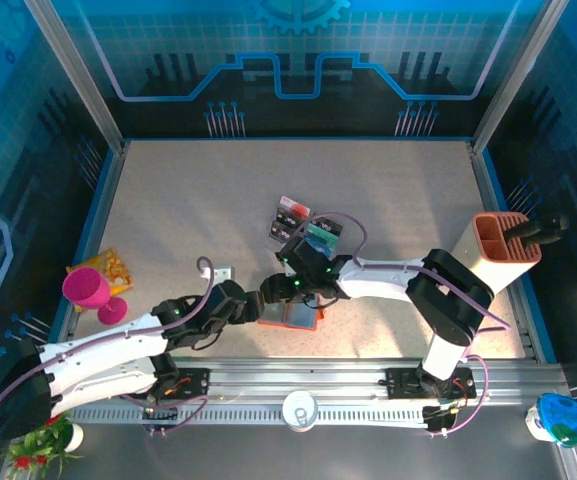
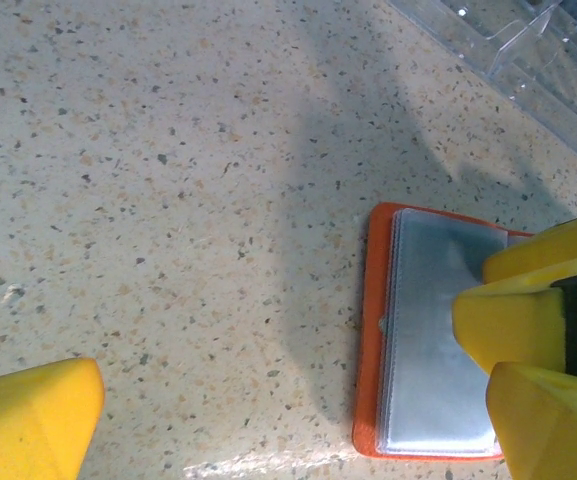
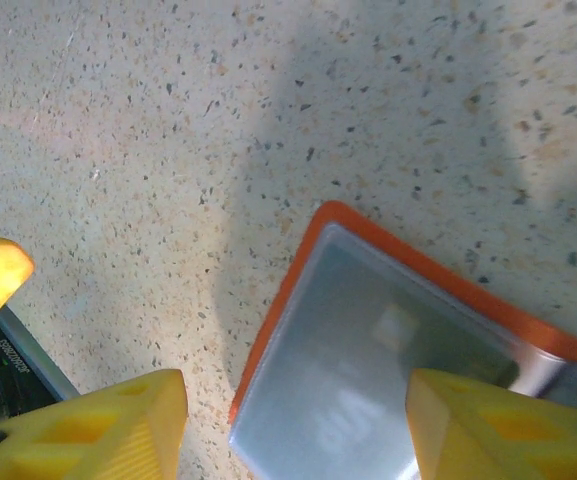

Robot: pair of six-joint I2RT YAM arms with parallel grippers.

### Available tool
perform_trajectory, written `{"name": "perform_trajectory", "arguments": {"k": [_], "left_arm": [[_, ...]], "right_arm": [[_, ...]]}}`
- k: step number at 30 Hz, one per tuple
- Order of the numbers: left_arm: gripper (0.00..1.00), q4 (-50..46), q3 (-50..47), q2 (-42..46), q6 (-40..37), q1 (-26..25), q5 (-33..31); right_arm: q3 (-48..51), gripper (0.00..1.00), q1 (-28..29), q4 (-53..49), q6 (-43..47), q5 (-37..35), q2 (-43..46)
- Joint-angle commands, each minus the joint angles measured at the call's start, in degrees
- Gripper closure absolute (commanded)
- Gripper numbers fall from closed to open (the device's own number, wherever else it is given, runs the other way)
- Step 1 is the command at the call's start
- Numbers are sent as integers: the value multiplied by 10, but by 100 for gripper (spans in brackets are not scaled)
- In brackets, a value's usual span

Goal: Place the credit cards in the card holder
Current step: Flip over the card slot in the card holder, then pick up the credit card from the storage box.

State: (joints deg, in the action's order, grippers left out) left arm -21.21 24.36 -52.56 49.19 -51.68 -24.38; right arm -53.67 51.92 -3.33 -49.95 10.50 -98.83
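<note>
Card holder (image 3: 368, 370) lies open, flat on worktop (image 3: 168, 150). Left jaws spread wide beside it; right jaws part-spread astride its corner, empty. Likely light, floppy, slick-pocketed: pin the orange edge.

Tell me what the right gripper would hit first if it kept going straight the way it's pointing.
Probably the card holder: the right gripper points down at it, though one finger is over bare table.
</note>
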Motion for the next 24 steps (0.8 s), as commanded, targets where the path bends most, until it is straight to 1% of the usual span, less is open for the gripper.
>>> {"name": "perform_trajectory", "arguments": {"k": [1, 7, 11, 14, 17, 21, 24], "left_arm": [[1, 15, 12, -21, -8, 4, 15], [1, 33, 32, -54, -21, 4, 26], [1, 47, 45, -84, -30, 4, 34], [1, 52, 50, -109, -33, 3, 37], [1, 57, 48, -122, -31, 4, 38], [1, 57, 45, -125, -25, 3, 35], [1, 53, 44, -124, -22, 3, 30]], "right_arm": [[-1, 39, -11, 9, -6, 6, 38], [6, 39, -47, -15, 7, 2, 86], [-11, 39, -82, -75, 51, -10, 123], [-51, 40, -106, -168, 121, -42, 141], [-103, 40, -132, -261, 209, -89, 138], [-164, 41, -157, -348, 308, -136, 109], [-210, 44, -161, -394, 367, -165, 74]]}}
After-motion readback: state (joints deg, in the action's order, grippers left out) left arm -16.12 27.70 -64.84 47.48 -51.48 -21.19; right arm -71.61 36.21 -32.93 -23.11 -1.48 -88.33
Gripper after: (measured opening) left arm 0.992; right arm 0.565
